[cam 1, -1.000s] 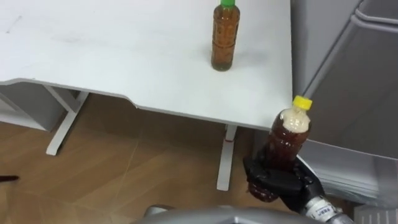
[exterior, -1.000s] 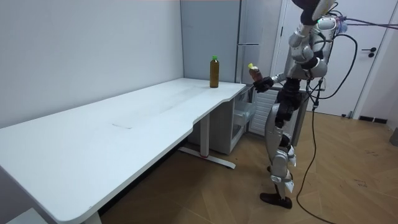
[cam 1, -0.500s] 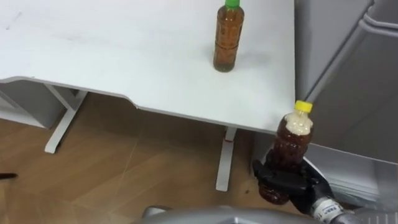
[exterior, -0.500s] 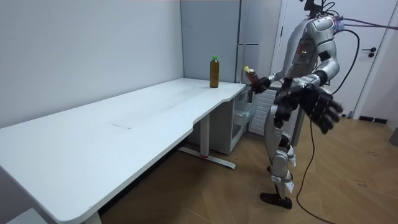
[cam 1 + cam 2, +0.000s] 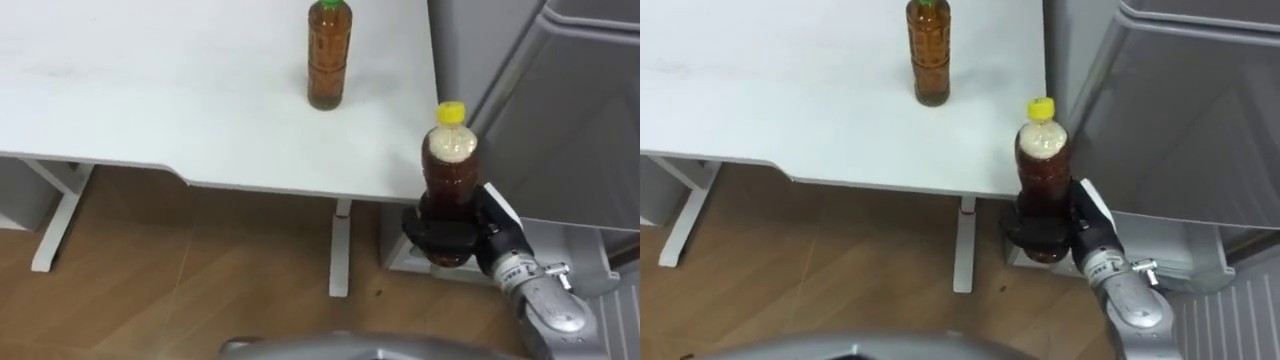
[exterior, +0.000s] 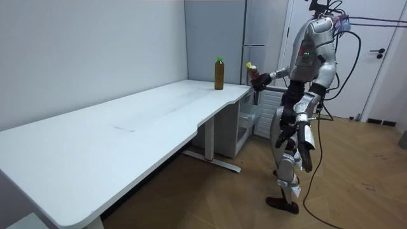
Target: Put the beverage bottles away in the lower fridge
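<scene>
Two drinks, neither yet in the fridge [image 5: 570, 120]. The robot stands at the end of the white worktop [image 5: 150, 90], its right hand [image 5: 455, 235] clenched round the lower body of a yellow-capped bottle [image 5: 447, 155] of dark drink. It holds the bottle upright just off the worktop's corner, likely to keep it level and clear of the edge on the way to the lower compartment. A green-capped bottle [image 5: 328, 55] stands upright on the worktop, well apart, apparently awaiting its turn. The left hand [image 6: 308, 156] hangs at the robot's side, open. No label writing is legible on either bottle.
</scene>
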Robot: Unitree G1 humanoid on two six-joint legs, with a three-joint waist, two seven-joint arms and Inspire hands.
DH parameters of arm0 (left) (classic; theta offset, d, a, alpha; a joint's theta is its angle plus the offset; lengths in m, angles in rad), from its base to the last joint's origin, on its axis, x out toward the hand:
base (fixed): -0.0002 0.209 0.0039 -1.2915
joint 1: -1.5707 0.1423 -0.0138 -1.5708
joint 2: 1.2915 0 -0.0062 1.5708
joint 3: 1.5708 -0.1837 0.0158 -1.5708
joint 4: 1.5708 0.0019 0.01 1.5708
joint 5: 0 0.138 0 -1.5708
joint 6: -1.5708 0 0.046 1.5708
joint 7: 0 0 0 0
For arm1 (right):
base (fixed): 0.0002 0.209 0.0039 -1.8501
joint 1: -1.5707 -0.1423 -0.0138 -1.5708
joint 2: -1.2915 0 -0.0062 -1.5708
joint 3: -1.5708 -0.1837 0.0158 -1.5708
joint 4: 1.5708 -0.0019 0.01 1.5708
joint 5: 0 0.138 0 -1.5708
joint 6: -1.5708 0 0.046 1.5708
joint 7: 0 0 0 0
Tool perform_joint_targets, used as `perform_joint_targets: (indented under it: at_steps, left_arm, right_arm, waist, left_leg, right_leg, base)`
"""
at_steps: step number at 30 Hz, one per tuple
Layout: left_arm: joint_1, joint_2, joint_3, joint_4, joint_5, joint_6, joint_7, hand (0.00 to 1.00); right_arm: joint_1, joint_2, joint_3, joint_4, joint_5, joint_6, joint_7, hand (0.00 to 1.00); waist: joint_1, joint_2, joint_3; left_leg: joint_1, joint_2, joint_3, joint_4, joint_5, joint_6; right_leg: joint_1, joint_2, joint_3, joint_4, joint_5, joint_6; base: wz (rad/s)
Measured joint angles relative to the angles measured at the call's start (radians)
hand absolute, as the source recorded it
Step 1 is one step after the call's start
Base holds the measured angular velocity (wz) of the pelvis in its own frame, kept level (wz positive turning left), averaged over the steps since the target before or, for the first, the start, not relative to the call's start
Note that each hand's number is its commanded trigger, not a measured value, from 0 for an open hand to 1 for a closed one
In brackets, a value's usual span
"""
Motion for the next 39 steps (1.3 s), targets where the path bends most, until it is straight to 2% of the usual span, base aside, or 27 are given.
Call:
perform_joint_targets:
  at_steps: [4,5,6,7,8,9,10,13,19,21,27,28,30,33,39]
  left_arm:
    - [-0.015,-0.018,-0.001,0.041,0.000,-0.001,-0.016,0.00]
    - [-0.028,-0.019,-0.001,0.055,0.001,-0.002,-0.016,0.00]
    - [-0.043,-0.019,0.000,0.075,0.001,-0.006,-0.017,0.00]
    - [-0.053,-0.019,0.002,0.081,0.001,-0.007,-0.017,0.00]
    - [-0.068,-0.019,0.000,0.082,0.001,-0.011,-0.017,0.00]
    - [-0.078,-0.020,-0.001,0.078,0.000,-0.015,-0.020,0.00]
    - [-0.081,-0.020,-0.001,0.077,0.000,-0.017,-0.020,0.00]
    - [-0.086,-0.022,-0.001,0.077,0.000,-0.020,-0.021,0.00]
    - [-0.078,-0.025,-0.003,0.141,0.008,-0.020,-0.049,0.00]
    - [-0.072,-0.024,-0.003,0.141,0.010,-0.019,-0.060,0.00]
    - [-0.084,-0.022,-0.027,0.136,0.030,-0.019,-0.081,0.00]
    - [-0.084,-0.022,-0.027,0.134,0.032,-0.019,-0.082,0.00]
    - [-0.085,-0.020,-0.027,0.126,0.030,-0.019,-0.086,0.00]
    - [-0.085,-0.019,-0.032,0.100,0.030,-0.018,-0.102,0.00]
    - [-0.100,-0.022,-0.051,0.080,0.048,-0.009,-0.151,0.00]
  right_arm:
    - [-0.012,0.019,-0.006,0.000,-0.080,-0.030,-0.110,1.00]
    - [-0.018,0.025,-0.013,0.000,-0.109,-0.049,-0.151,1.00]
    - [-0.027,0.027,-0.016,0.000,-0.142,-0.073,-0.189,1.00]
    - [-0.027,0.027,-0.016,0.000,-0.155,-0.092,-0.206,1.00]
    - [-0.027,0.031,-0.016,0.000,-0.176,-0.127,-0.249,1.00]
    - [-0.027,0.034,-0.016,0.002,-0.199,-0.157,-0.304,1.00]
    - [-0.027,0.034,-0.016,0.004,-0.212,-0.170,-0.331,1.00]
    - [-0.027,0.034,-0.019,0.023,-0.268,-0.219,-0.470,1.00]
    - [-0.028,0.035,-0.069,0.036,-0.283,-0.256,-0.696,1.00]
    - [-0.032,0.029,-0.077,0.058,-0.264,-0.273,-0.787,1.00]
    - [-0.029,0.030,-0.071,0.110,-0.200,-0.308,-0.956,1.00]
    - [-0.027,0.030,-0.071,0.110,-0.189,-0.310,-0.970,1.00]
    - [-0.032,0.030,-0.071,0.130,-0.100,-0.336,-1.018,1.00]
    - [-0.031,0.030,-0.072,0.153,0.036,-0.337,-1.056,1.00]
    - [-0.021,0.032,-0.060,0.202,0.171,-0.336,-1.058,1.00]
  waist:
    - [-0.030,0.008,0.0026]
    - [-0.039,0.007,0.0034]
    - [-0.045,0.012,0.0090]
    - [-0.048,-0.001,0.0064]
    - [-0.050,0.018,0.0076]
    - [-0.051,0.016,0.0113]
    - [-0.051,0.019,0.0126]
    - [-0.055,0.022,0.0091]
    - [-0.070,0.033,0.0046]
    - [-0.070,0.030,0.0061]
    - [-0.077,0.029,0.0062]
    - [-0.078,0.029,0.0062]
    - [-0.084,0.026,0.0056]
    - [-0.085,0.024,0.0064]
    - [-0.099,0.028,0.0076]
  left_leg:
    - [-0.002,-0.001,-0.001,0.002,-0.001,0.001]
    - [-0.003,-0.001,-0.003,0.002,-0.001,0.001]
    - [-0.008,-0.001,-0.003,0.004,-0.001,0.001]
    - [-0.012,-0.002,-0.003,0.008,-0.001,0.001]
    - [-0.019,-0.001,-0.003,0.011,-0.001,0.002]
    - [-0.020,-0.001,-0.002,0.012,-0.001,0.002]
    - [-0.020,-0.001,0.000,0.011,-0.001,0.002]
    - [-0.031,-0.001,0.002,0.015,-0.002,0.003]
    - [-0.042,-0.001,0.008,0.017,-0.002,0.003]
    - [-0.043,-0.001,0.013,0.018,-0.002,0.003]
    - [-0.048,-0.001,0.015,0.020,-0.002,0.003]
    - [-0.048,-0.001,0.016,0.021,-0.002,0.003]
    - [-0.046,-0.001,0.017,0.022,-0.002,0.003]
    - [-0.045,-0.001,0.019,0.023,-0.002,0.003]
    - [-0.045,-0.001,0.025,0.024,-0.002,0.003]
  right_leg:
    - [-0.001,-0.001,-0.001,0.000,0.000,0.000]
    - [-0.001,-0.001,0.000,0.000,0.000,0.000]
    - [-0.004,-0.001,0.001,0.001,0.000,0.000]
    - [-0.008,-0.002,0.000,0.002,0.000,0.000]
    - [-0.018,-0.002,0.000,0.009,0.000,0.000]
    - [-0.022,-0.003,0.001,0.016,0.000,0.000]
    - [-0.024,-0.003,0.003,0.016,0.000,0.000]
    - [-0.036,-0.003,0.006,0.020,0.000,0.000]
    - [-0.055,-0.003,0.013,0.029,-0.001,0.001]
    - [-0.062,-0.003,0.026,0.033,-0.001,0.001]
    - [-0.071,-0.002,0.031,0.036,-0.001,0.001]
    - [-0.070,-0.002,0.031,0.036,-0.001,0.001]
    - [-0.071,-0.003,0.032,0.038,-0.001,0.001]
    - [-0.069,-0.003,0.032,0.038,-0.001,0.001]
    - [-0.073,-0.003,0.039,0.043,-0.001,0.000]
  base:
    - [0.00]
    - [0.00]
    - [0.00]
    - [0.00]
    - [0.00]
    - [-0.04]
    - [-0.06]
    - [-0.03]
    - [-0.03]
    - [-0.10]
    - [-0.03]
    - [0.00]
    - [0.00]
    - [0.00]
    - [-0.02]
